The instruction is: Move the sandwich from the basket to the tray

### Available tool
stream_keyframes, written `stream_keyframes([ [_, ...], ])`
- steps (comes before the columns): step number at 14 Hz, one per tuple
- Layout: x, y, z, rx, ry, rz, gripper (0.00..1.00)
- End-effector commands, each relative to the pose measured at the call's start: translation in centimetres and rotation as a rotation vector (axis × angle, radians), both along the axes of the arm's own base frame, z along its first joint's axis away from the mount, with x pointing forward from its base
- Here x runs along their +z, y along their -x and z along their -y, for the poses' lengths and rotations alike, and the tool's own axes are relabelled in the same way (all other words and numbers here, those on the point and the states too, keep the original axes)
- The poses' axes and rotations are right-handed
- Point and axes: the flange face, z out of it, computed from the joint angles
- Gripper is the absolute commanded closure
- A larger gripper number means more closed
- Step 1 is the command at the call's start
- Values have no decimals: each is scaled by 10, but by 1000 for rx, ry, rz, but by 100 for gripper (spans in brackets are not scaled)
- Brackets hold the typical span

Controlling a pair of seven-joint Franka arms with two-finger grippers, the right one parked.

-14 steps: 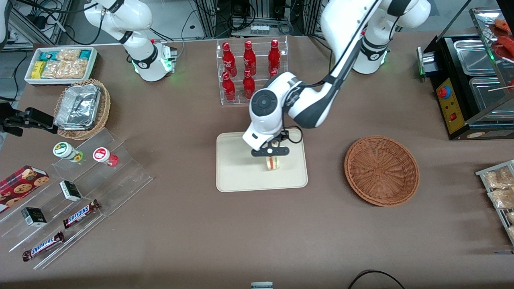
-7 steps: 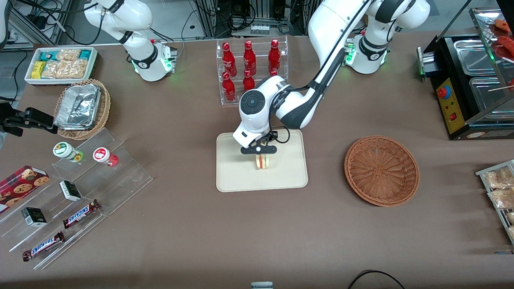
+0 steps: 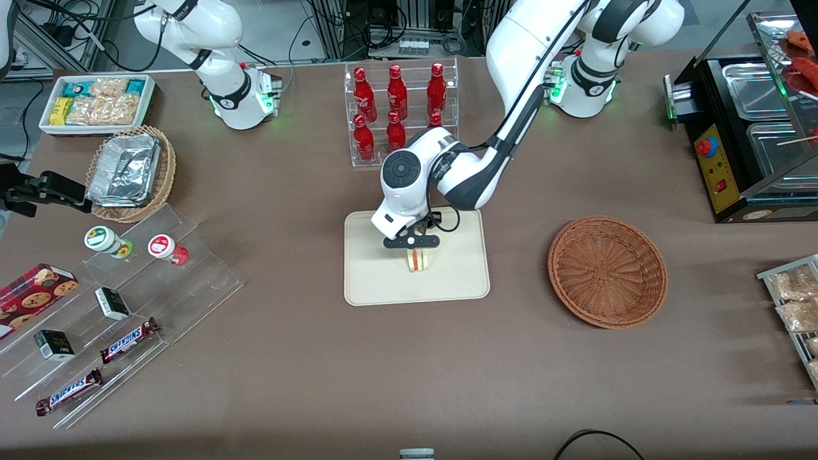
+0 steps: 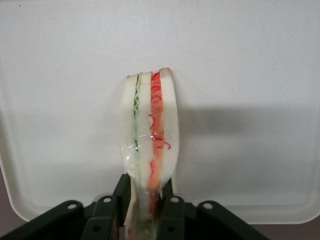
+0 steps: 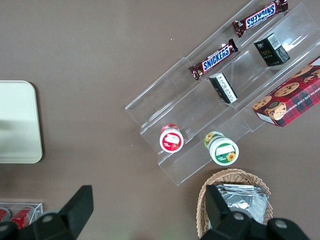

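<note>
The sandwich [image 3: 418,259] [image 4: 150,135], a pale bread wedge with red and green filling stripes, stands on edge over the middle of the cream tray [image 3: 370,281] [image 4: 250,60]. My left gripper [image 3: 413,246] [image 4: 145,192] is just above the tray, shut on the sandwich's end, one black finger pressed on each bread face. Whether the wedge touches the tray surface I cannot tell. The reddish-brown wicker basket [image 3: 607,271] sits beside the tray toward the working arm's end, with nothing in it.
A clear rack of red bottles [image 3: 399,112] stands farther from the front camera than the tray, close to the arm's elbow. A stepped acrylic display [image 3: 128,300] with snack bars and cups, and a tan basket of foil trays [image 3: 131,172], lie toward the parked arm's end.
The gripper has carried the sandwich across the tray toward the parked arm's end and lowered it; in the last half second it hardly moved.
</note>
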Motion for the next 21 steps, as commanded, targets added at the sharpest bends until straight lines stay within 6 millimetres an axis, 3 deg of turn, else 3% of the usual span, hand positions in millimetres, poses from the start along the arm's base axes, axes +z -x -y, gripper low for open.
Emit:
stream_keyframes([
  [1, 15, -5, 4, 20, 9, 25, 0],
  [2, 25, -9, 1, 27, 12, 30, 0],
  [4, 66, -14, -12, 44, -4, 22, 0],
  [8, 161, -35, -77, 130, -50, -17, 0],
  [12, 235, -53, -152, 207, -72, -17, 0],
  [17, 303, -72, -252, 193, -49, -20, 0],
  [21, 335, -78, -329, 116, -32, -54, 0],
])
